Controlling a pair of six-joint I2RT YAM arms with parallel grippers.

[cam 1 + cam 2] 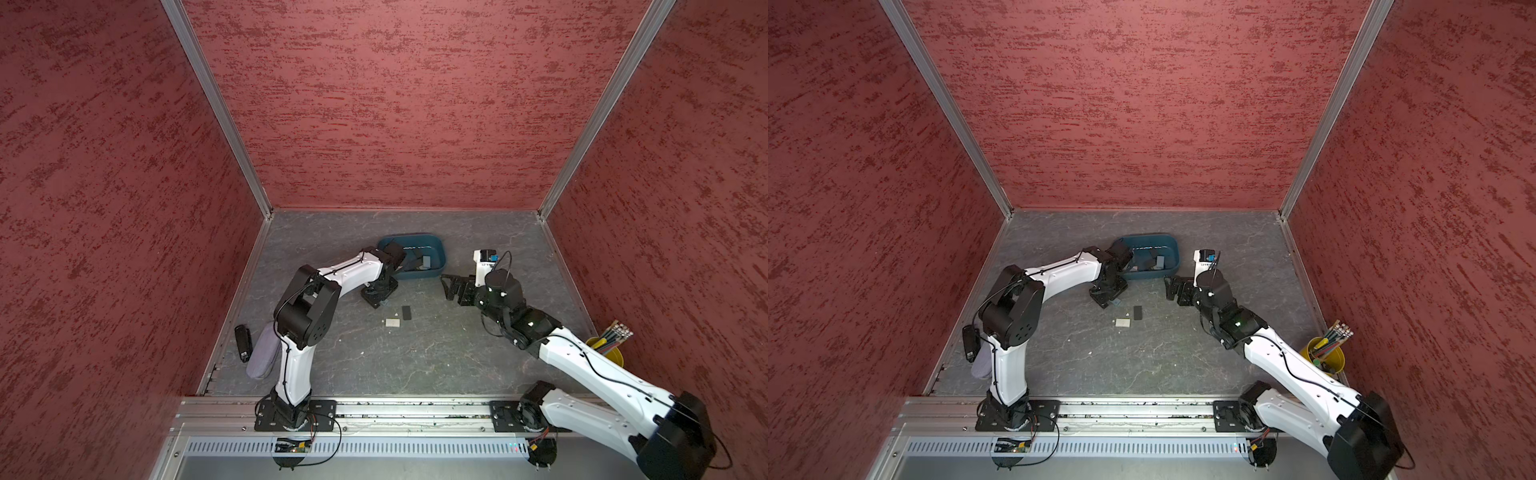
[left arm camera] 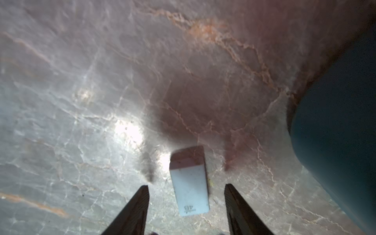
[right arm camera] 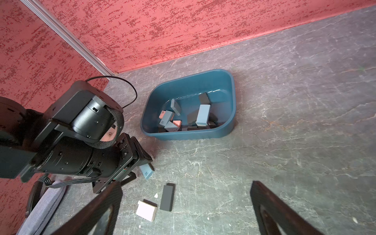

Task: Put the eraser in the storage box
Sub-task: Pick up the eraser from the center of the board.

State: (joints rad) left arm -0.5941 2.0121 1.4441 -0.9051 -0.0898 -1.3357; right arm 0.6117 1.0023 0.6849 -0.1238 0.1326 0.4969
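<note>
A pale blue eraser [image 2: 189, 183] marked 4B lies on the grey stone table just in front of the dark teal storage box [image 1: 419, 275]. My left gripper [image 2: 186, 185] is lowered over it, open, one finger on each side with a gap at both. Seen in the right wrist view, the eraser [image 3: 147, 172] pokes out under the left gripper [image 3: 140, 162]. Several erasers lie inside the storage box [image 3: 189, 135]. My right gripper [image 3: 186, 184] hovers open and empty to the right of the box, also seen in a top view as the right gripper [image 1: 451, 286].
A black eraser [image 3: 167, 197] and a pale eraser [image 3: 146, 210] lie on the table near the left gripper. A yellow pencil cup [image 1: 606, 351] stands at the right wall. A grey pouch [image 1: 262, 353] and a black stapler [image 1: 242, 343] lie at the left wall.
</note>
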